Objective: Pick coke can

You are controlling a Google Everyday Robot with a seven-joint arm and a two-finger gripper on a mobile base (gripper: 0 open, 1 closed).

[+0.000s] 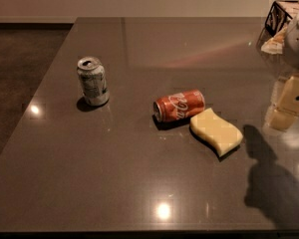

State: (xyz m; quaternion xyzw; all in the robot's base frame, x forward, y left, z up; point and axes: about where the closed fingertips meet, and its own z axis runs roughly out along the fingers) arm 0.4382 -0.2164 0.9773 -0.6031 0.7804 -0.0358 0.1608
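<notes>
The coke can [179, 105] is red with white cursive lettering. It lies on its side near the middle of the dark table [139, 183], with its silver end facing left. My gripper [288, 106] shows as cream-coloured parts at the right edge of the camera view. It hangs above the table, well to the right of the can and apart from it. Its shadow falls on the table at the lower right.
A silver-white can with green markings [93, 81] stands upright to the left of the coke can. A yellow wavy sponge [216, 132] lies right beside the coke can's right end. A black-and-white object [280, 15] sits at the back right corner. The floor lies beyond the table's left edge.
</notes>
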